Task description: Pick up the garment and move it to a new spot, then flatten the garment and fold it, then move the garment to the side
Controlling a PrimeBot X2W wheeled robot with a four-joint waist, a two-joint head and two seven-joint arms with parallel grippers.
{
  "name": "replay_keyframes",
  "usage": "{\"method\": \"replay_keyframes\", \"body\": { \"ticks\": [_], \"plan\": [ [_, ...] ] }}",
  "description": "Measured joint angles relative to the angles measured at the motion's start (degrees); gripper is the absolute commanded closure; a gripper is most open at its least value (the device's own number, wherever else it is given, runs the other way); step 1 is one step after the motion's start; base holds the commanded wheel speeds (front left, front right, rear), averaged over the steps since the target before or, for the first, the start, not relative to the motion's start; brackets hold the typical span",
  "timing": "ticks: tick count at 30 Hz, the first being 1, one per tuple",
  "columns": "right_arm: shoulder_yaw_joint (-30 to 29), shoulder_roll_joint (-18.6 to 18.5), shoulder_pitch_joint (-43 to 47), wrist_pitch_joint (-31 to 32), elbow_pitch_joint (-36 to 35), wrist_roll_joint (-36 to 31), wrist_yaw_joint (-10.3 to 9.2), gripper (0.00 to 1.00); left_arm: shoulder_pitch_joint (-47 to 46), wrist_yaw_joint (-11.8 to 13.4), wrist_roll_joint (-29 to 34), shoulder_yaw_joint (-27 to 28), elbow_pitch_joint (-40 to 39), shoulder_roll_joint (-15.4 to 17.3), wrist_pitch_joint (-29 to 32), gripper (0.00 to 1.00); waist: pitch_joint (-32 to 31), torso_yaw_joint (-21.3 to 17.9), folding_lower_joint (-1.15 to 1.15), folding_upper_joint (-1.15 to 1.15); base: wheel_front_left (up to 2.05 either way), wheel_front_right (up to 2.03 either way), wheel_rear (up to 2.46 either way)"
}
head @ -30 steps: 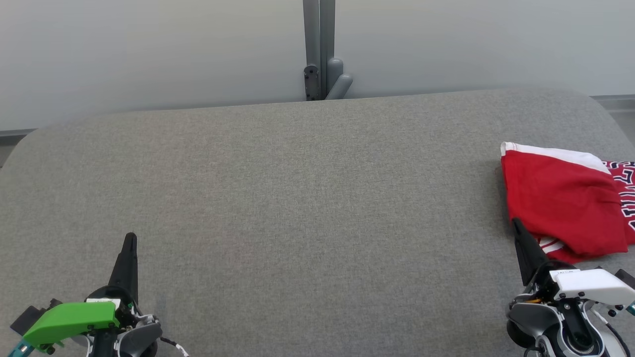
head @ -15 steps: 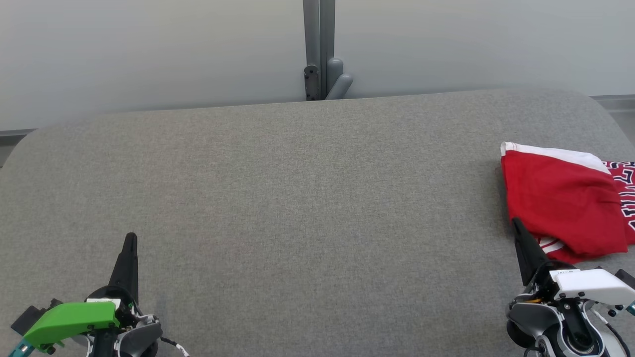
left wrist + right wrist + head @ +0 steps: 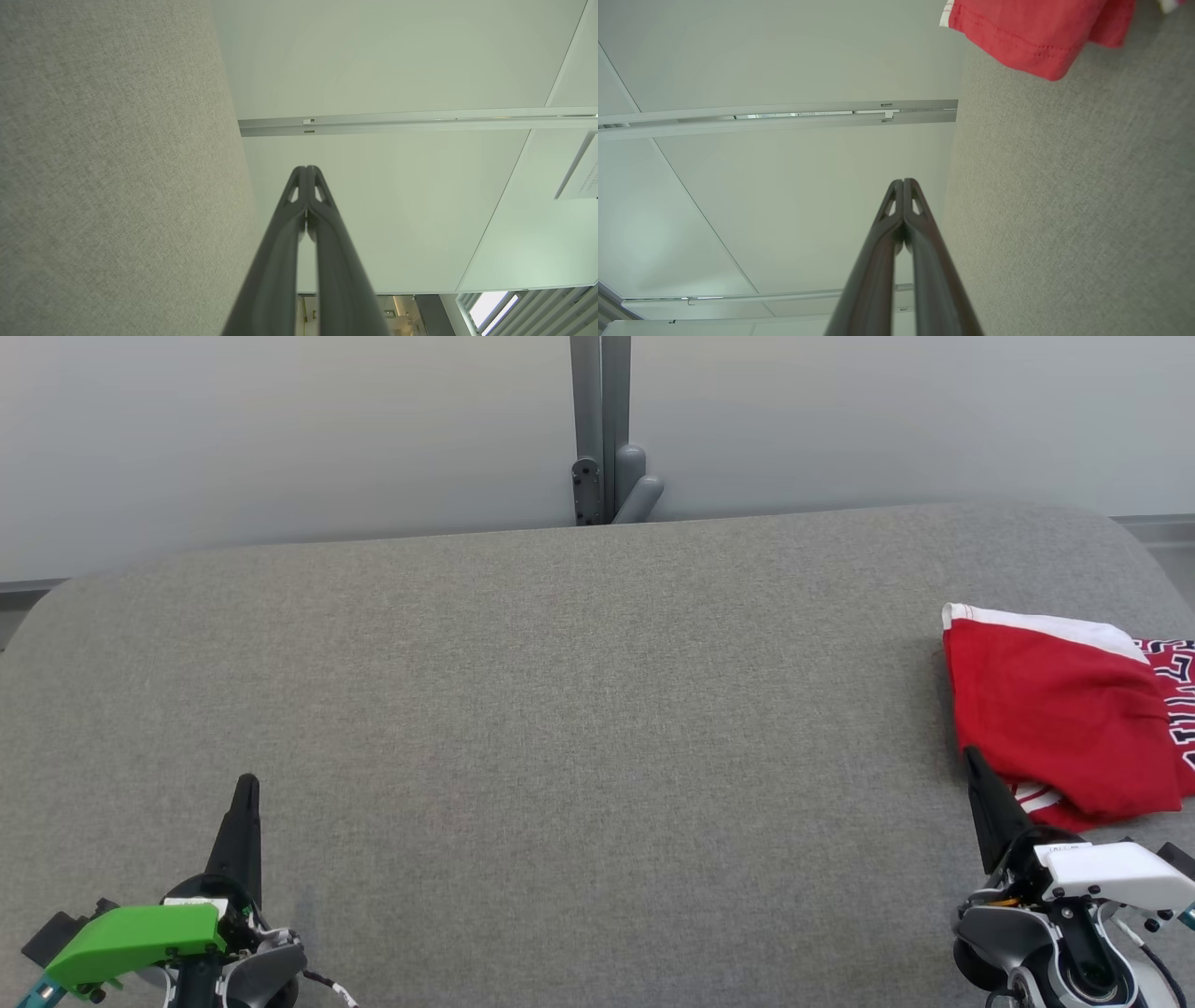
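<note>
- The right claw (image 3: 971,756) has its two dark fingers pressed together on nothing. Its tip lies just beside the garment's near left corner, and in the right wrist view it looks clear of the cloth.
- The left claw (image 3: 245,784) is likewise closed and empty, well apart from the garment across the grey worktop (image 3: 597,709).
- The garment (image 3: 1055,709) lies folded at the worktop's right side, running past the head view's edge.
- It looks like thin, light, limp red cloth. It would probably sag and unfold if lifted by one point, so the stitched hem (image 3: 1017,44) or the white band (image 3: 1036,623) seem the firmest places to pinch.
- Dark, white-edged lettering (image 3: 1178,700) shows at the right edge, cut off and unreadable. No brand can be made out.
</note>
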Motion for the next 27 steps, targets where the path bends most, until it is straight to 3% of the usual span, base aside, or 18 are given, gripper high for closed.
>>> {"method": "replay_keyframes", "body": {
  "ticks": [27],
  "plan": [
    [0.01, 0.0, -0.01, 0.0, 0.0, 0.0, 0.0, 1.0, -0.01, 0.0, 0.23, 0.24, 0.0, -0.26, 0.13, 1.0, 0.0, 0.0, 0.0, 0.0, 0.0, 0.0, 0.0]
  ]
}}
